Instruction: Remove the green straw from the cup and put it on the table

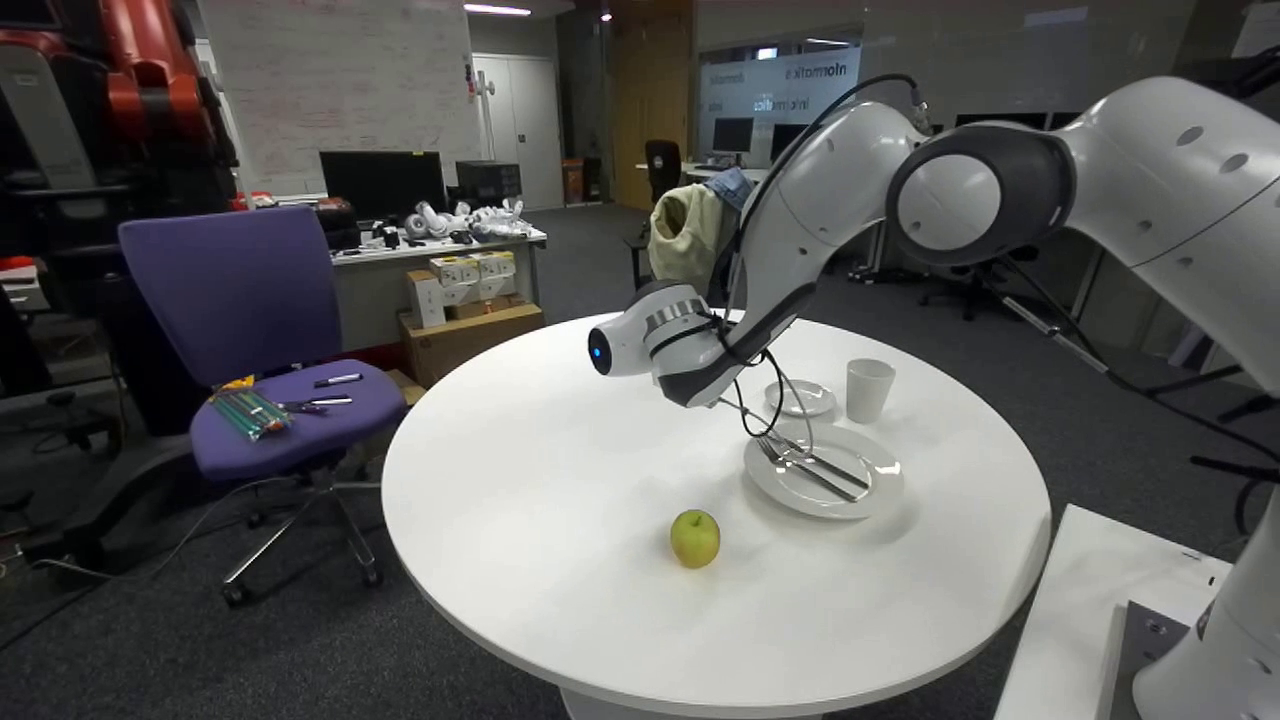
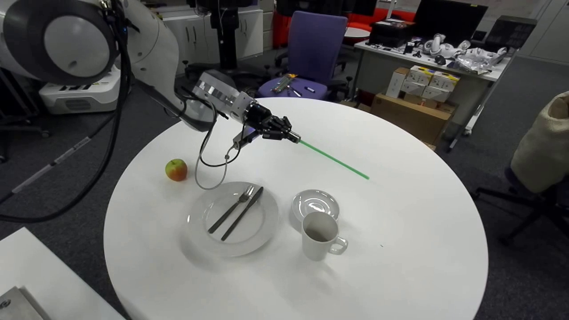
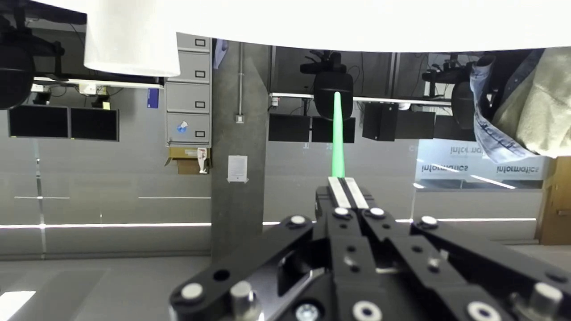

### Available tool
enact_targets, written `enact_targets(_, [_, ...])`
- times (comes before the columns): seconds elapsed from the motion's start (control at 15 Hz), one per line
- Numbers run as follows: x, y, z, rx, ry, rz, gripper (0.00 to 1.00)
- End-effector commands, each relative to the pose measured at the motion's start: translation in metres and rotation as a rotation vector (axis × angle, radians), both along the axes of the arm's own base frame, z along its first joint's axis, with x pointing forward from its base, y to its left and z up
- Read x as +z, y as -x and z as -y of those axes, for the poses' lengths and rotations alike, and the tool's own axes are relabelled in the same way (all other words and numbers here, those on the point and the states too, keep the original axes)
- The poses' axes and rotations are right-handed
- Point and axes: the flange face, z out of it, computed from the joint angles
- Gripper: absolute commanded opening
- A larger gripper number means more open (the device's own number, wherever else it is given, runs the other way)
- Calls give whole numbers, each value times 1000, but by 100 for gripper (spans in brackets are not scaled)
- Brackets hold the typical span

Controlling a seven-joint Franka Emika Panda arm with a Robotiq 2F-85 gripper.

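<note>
The end effector point(image 2: 295, 137) has its fingers point(image 3: 339, 194) drawn together on one end of the green straw point(image 2: 334, 159), pinching it right at the tips. The straw points straight out ahead of them, held in the air above the round white worktop point(image 2: 413, 186). It is outside the white mug point(image 2: 315, 246) and apart from it. In the wrist view, which is upside down, the straw's free end shows against the background past the worktop's edge.

The mug stands upright on the worktop, its handle turned away from the white dinner plate point(image 2: 198, 231). Just beside it lies a saucer point(image 2: 316, 204). On the plate a fork point(image 2: 232, 210) and a table knife point(image 2: 242, 214) lie side by side. An apple point(image 2: 176, 170), green with a red flush, sits on the worktop near the plate, on the side away from the mug.

The white robot arm point(image 1: 800, 200) reaches over the worktop in both exterior views. Off the worktop stand a purple office chair point(image 1: 235, 290), with pens on its seat, and a desk point(image 1: 365, 300) carrying a black monitor point(image 1: 383, 185). A cardboard box point(image 1: 470, 340) rests on the floor by the desk.
</note>
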Motion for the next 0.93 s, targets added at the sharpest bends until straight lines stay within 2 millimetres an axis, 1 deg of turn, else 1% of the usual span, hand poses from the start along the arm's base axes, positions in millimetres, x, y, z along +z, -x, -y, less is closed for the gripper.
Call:
enact_targets(0.0, [1, -15, -13, -44, -92, -44, 0])
enact_targets(0.13, [-3, -18, -22, -56, -125, -54, 0])
enact_targets(0.4, [-5, -23, -31, -62, -160, -52, 0])
enact_targets(0.67, [-8, -25, -33, -65, -183, -60, 0])
enact_targets(0.87, [-11, -26, -28, -79, -200, -76, 0])
